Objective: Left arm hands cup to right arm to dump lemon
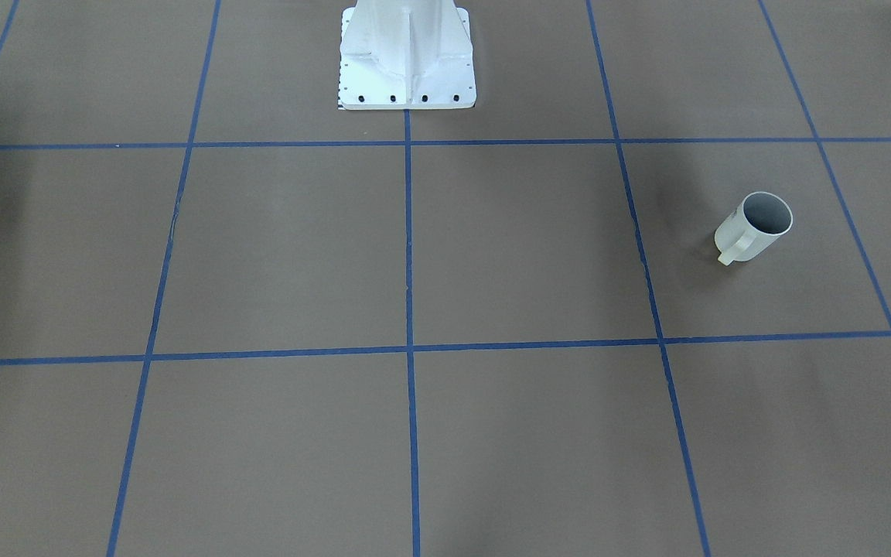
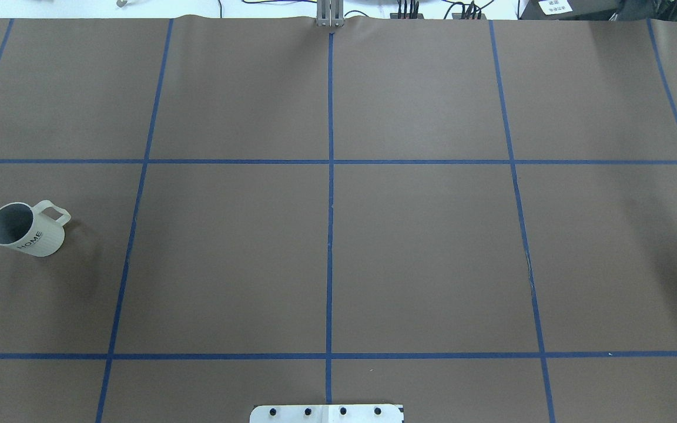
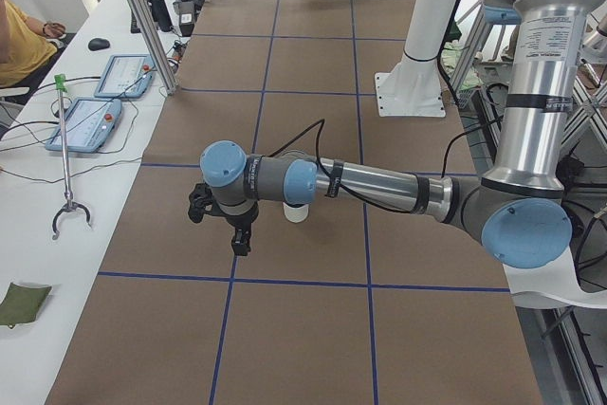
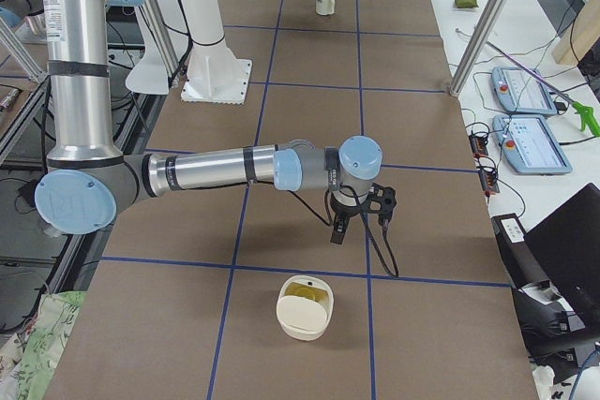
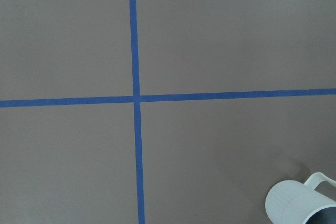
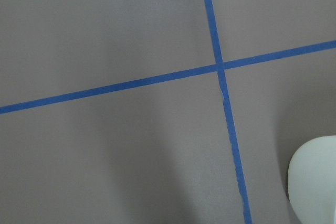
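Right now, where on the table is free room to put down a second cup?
The middle squares, either side of the centre tape and ahead of the base plate, lie bare. Crowded spots: the left end, with the cup beside the left arm, and the right end, where a white container sits near the right arm.

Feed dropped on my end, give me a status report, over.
Left tool, right tool over table, both open. Cup upright, ungrasped, near left tool. Nothing blocking it.
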You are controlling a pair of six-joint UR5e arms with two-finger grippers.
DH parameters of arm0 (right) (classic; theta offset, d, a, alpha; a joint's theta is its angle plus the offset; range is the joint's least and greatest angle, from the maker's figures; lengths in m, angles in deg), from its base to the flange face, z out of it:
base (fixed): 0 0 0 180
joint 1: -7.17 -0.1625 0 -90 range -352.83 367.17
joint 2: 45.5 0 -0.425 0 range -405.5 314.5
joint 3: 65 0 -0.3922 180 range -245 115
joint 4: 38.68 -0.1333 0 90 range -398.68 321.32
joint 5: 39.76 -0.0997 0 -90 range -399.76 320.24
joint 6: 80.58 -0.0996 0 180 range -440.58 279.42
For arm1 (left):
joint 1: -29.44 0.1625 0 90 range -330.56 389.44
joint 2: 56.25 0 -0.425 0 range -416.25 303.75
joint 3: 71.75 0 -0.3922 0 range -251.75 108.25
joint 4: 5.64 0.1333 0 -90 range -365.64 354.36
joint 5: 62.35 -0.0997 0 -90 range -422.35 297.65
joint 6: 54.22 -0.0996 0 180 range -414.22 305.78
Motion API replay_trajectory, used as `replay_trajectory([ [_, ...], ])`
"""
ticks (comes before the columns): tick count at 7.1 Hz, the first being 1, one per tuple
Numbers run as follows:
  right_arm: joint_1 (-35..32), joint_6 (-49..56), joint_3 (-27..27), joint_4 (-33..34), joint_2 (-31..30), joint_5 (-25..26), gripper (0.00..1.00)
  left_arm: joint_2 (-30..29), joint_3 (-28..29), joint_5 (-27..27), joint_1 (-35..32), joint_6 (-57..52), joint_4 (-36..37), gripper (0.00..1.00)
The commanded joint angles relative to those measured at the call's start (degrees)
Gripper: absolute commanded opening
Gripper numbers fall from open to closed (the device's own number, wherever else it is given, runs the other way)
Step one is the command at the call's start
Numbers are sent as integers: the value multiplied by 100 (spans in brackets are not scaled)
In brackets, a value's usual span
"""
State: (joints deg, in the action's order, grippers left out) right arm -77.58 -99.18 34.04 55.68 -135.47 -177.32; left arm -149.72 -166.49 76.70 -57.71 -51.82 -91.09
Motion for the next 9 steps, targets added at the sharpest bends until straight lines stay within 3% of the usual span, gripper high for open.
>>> replay_trajectory([
  [1, 20, 14, 133, -15, -64, -34, 100, 48, -79, -201, 5, 5, -7, 100],
  [2, 21, 5, 272, -23, -64, -260, 99, 40, -80, -203, 22, 14, -7, 100],
  [9, 56, 5, 282, -32, -56, -289, 100, 40, -115, -185, 23, 40, -7, 100],
])
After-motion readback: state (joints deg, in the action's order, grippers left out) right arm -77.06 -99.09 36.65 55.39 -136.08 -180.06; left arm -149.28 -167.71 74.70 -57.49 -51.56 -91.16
